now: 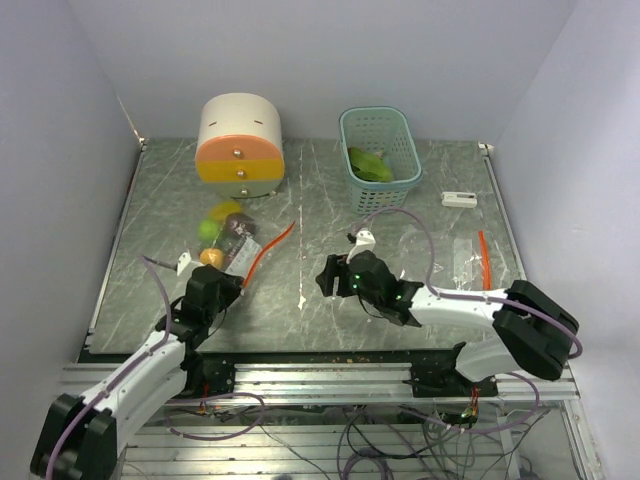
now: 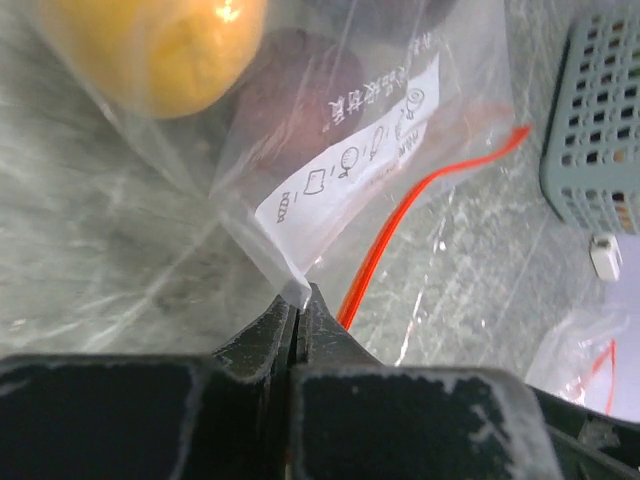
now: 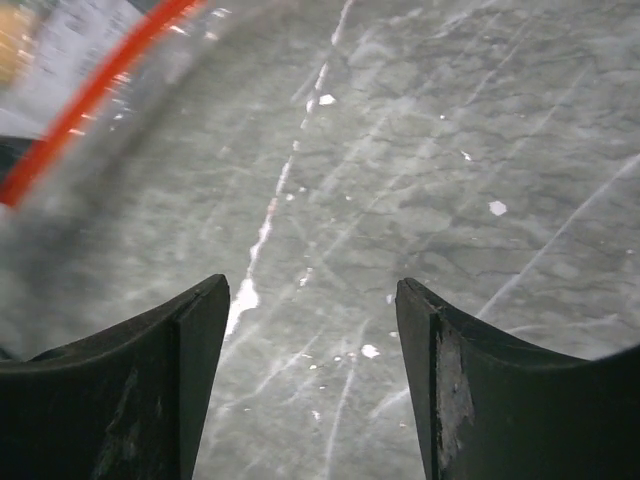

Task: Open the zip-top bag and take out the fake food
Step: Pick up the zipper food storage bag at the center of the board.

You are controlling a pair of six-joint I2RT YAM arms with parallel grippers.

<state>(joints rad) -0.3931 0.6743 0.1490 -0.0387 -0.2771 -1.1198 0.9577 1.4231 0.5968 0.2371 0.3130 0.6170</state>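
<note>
The clear zip-top bag (image 1: 240, 246) with a red zip strip lies left of centre, holding fake food: an orange fruit (image 1: 211, 257), a lime-green one (image 1: 209, 229), a yellow one (image 1: 225, 210) and a dark piece (image 1: 238, 227). In the left wrist view the bag (image 2: 340, 170) shows the orange fruit (image 2: 160, 40) and the dark red piece (image 2: 300, 90). My left gripper (image 2: 297, 300) is shut on the bag's near corner. My right gripper (image 1: 325, 278) hovers open over bare table just right of the bag, the red zip (image 3: 90, 100) at its upper left.
A round cream-and-orange drawer box (image 1: 240, 145) stands at the back left. A teal basket (image 1: 380, 125) at the back holds a green leafy piece (image 1: 370, 165). A second clear bag (image 1: 470, 260) and a small white object (image 1: 459, 199) lie at the right.
</note>
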